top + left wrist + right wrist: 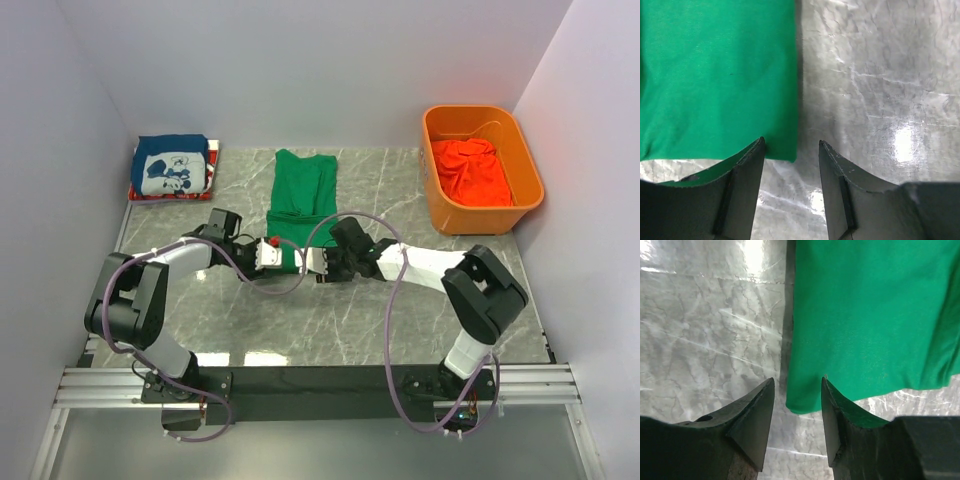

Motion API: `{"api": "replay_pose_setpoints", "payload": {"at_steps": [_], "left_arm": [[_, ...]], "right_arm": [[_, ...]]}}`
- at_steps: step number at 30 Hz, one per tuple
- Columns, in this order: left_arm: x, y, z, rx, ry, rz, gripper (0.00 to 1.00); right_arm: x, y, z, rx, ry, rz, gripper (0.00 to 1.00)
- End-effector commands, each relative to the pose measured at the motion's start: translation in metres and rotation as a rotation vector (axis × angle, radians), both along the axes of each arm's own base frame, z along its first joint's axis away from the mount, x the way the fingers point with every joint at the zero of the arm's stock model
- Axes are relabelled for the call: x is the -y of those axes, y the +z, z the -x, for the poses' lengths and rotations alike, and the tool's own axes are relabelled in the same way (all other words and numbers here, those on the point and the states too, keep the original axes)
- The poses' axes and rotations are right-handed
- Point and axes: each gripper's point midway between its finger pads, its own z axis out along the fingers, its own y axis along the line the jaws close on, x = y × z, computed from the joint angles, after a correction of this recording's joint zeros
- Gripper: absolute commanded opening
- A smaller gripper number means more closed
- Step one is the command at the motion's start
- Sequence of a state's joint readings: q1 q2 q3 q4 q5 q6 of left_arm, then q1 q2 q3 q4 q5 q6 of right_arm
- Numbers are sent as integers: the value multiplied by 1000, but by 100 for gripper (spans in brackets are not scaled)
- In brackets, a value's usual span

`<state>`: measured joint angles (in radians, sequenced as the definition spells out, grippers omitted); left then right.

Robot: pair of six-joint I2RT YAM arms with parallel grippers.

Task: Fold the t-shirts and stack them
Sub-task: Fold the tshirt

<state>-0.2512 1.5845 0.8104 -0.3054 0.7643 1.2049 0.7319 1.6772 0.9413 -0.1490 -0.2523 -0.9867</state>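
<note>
Tee [303, 190], green, lies flat, stack [172, 168] to its left, bin [483, 165] to its right. Left gripper [791, 141] and right gripper [798, 379], both spread, each straddle one near corner of it. Closing unevenly may catch one layer or miss, skewing the fold.

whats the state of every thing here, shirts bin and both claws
plain bright green cloth t-shirt, folded into a narrow strip, lying flat
dark blue cloth t-shirt with white cartoon print, folded, atop the red one
red cloth t-shirt, mostly hidden beneath it
orange-red cloth t-shirt, crumpled in the bin
rigid orange plastic bin, upright
left claw, open
right claw, open
</note>
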Motion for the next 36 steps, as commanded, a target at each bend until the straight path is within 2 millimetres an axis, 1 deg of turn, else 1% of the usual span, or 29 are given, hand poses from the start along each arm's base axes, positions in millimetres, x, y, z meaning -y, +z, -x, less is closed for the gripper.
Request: {"api": "replay_pose_setpoints", "payload": {"at_steps": [1, 3, 6, 7, 9, 10, 12, 13, 14, 15, 16, 17, 18, 19, 20, 21, 22, 23, 24, 25, 26, 27, 28, 29, 30, 32, 33, 35, 36], "left_arm": [[6, 10, -13, 157, -44, -13, 53], [9, 6, -14, 161, -52, -25, 53], [9, -5, -18, 150, -48, -55, 51], [8, -10, -19, 142, -48, -66, 50], [8, -13, -23, 145, -48, -79, 48], [6, -16, -23, 139, -46, -90, 44], [5, -17, -25, 143, -51, -100, 37], [5, -18, -24, 141, -52, -104, 33], [4, -19, -23, 141, -57, -105, 23], [4, -18, -21, 137, -64, -104, 19], [5, -13, -19, 142, -67, -97, 10], [8, -9, -17, 136, -76, -82, 5], [9, -4, -14, 129, -76, -71, 1], [10, 6, -10, 127, -75, -56, 1], [14, 13, -4, 116, -88, -35, 1], [16, 25, 1, 133, -104, -24, 1], [15, 27, 16, 82, -122, -23, 1], [17, 33, 24, 75, -136, -14, 1], [20, 49, 33, 84, -151, 17, 1], [21, 55, 42, 76, -162, 27, 1], [20, 56, 61, 27, -183, 23, 1], [22, 69, 72, 43, -206, 51, 1], [22, 74, 81, 40, -216, 56, 1], [22, 73, 98, 3, -233, 53, 1], [22, 84, 106, 21, -231, 69, 1], [20, 84, 131, -14, -255, 74, 1], [19, 92, 139, 12, -257, 89, 1], [20, 98, 156, 2, -272, 116, 1], [18, 99, 166, -30, -271, 121, 1]], "right_arm": [[-4, -2, -6, 46, 5, 20, 50], [-6, -7, -6, 52, 14, 43, 50], [-3, -15, -4, 42, 27, 81, 49], [-3, -17, -4, 46, 29, 90, 47], [-3, -22, -5, 61, 38, 115, 42], [-2, -26, -5, 66, 36, 131, 35], [-1, -31, -11, 85, 16, 163, 26], [-2, -31, -13, 86, 11, 162, 16], [-3, -31, -14, 84, 2, 157, 11], [-2, -30, -17, 92, -10, 164, 4], [-1, -29, -18, 97, -17, 166, 0], [0, -27, -17, 96, -22, 165, 0], [-1, -18, -16, 100, -25, 149, 0], [-2, -12, -15, 98, -30, 133, 0], [1, -8, -10, 77, -35, 132, 0], [-3, 7, -6, 76, -26, 93, 0], [-5, 14, -1, 64, -20, 75, 0], [-1, 18, 7, 28, -22, 77, 0], [-4, 36, 12, 35, -14, 37, 0], [-5, 42, 20, 15, -3, 17, 0], [-3, 46, 33, -18, 7, 21, 0], [-4, 61, 40, -11, 15, -8, 0], [-4, 66, 49, -27, 29, -25, 0], [1, 67, 59, -52, 32, -19, 0], [2, 74, 72, -51, 53, -33, 0], [8, 75, 93, -93, 85, -38, 0], [10, 80, 107, -95, 108, -53, 0], [14, 82, 128, -134, 129, -58, 0], [17, 89, 136, -130, 140, -78, 0]]}}
